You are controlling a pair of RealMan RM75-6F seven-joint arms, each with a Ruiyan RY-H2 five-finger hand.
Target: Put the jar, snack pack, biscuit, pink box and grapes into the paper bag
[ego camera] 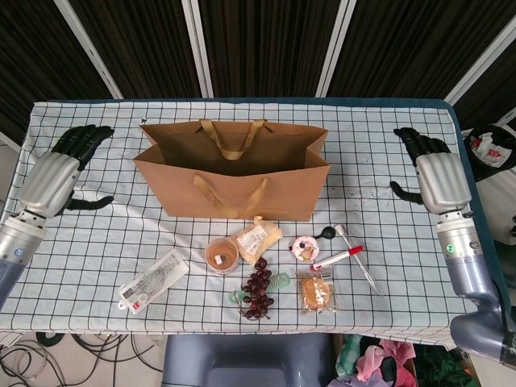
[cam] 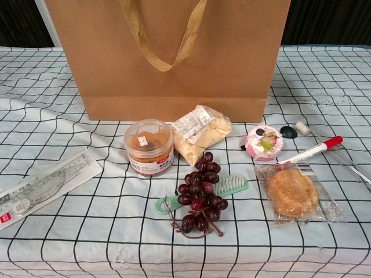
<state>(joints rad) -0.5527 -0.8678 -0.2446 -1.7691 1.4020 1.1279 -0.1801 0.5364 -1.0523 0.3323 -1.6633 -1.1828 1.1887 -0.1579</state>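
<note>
The open brown paper bag [ego camera: 232, 179] stands upright mid-table with the round clear plastic jar [ego camera: 222, 255] in front of it, while your left hand [ego camera: 56, 173] and right hand [ego camera: 433, 170] hover empty, fingers spread, at either side.

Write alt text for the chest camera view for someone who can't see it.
A tall brown paper bag stands on a checked tablecloth; before it lie a clear lidded jar, tan snack pack, dark grapes, round pink box and wrapped biscuit.

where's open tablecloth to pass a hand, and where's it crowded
Bare cloth lies between the left hand and the paper bag, and between the bag and the right hand. It is crowded in front of the bag, around the jar and grapes.
</note>
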